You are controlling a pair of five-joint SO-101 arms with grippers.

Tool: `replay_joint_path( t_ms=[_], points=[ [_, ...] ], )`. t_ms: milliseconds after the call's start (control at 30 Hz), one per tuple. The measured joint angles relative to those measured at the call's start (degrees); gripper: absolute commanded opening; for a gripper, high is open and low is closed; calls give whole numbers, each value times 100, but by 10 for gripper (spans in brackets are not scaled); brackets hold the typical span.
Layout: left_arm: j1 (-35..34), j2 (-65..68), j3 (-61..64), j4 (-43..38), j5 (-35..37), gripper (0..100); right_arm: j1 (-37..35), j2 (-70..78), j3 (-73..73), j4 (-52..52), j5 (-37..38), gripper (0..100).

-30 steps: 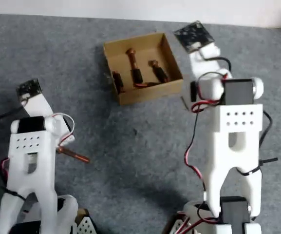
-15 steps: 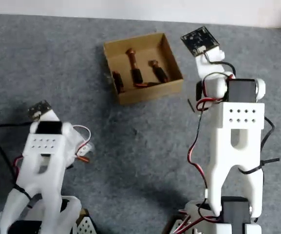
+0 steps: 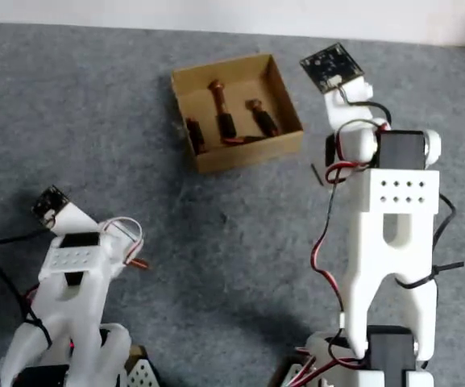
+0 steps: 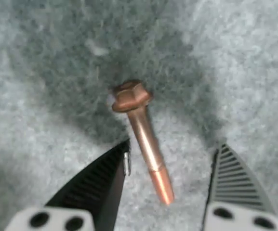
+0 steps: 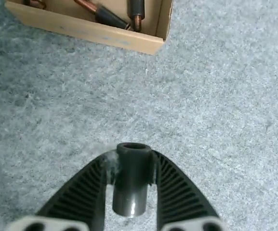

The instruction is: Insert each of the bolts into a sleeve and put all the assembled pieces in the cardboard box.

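Bolt [image 4: 143,134] loose within gaping left gripper [image 4: 173,146]; sleeve [image 5: 131,187] tight inside closed right gripper [image 5: 131,158].

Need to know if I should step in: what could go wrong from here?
The bolt lies slanted on the carpet between the left hand's open fingers, closer to one; closing might nudge it aside instead of gripping it.
The right hand grips the sleeve by its sides; a misaligned bolt could push it loose.
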Motion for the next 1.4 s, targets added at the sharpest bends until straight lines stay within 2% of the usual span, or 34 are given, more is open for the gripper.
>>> replay_joint_path(
  t_ms=[467, 600, 700, 800, 900, 967, 1200, 1300, 1400],
  points=[
    [-44, -53, 246, -123, -9, 263, 176, 0, 0, 176, 0, 5],
    [-316, -53, 255, -123, -9, 261, 158, 0, 0, 176, 0, 5],
    [-580, -53, 264, -220, 18, 179, 185, 0, 0, 176, 0, 5],
    [-712, -53, 264, -237, 26, 9, 185, 0, 0, 176, 0, 5],
    [-756, -53, 264, -273, -9, 33, 185, 0, 0, 264, 0, 5],
    [-756, -53, 264, -299, -132, 3, 185, 0, 0, 316, 0, 5],
    [-756, -53, 290, -299, -229, 6, 185, 0, 0, 369, 0, 5],
    [-756, -18, 176, -273, -519, 6, 185, 0, 0, 369, 0, 5],
    [-633, 35, -308, 141, -1178, 6, 185, -18, 0, 369, 0, 5]
  ],
)
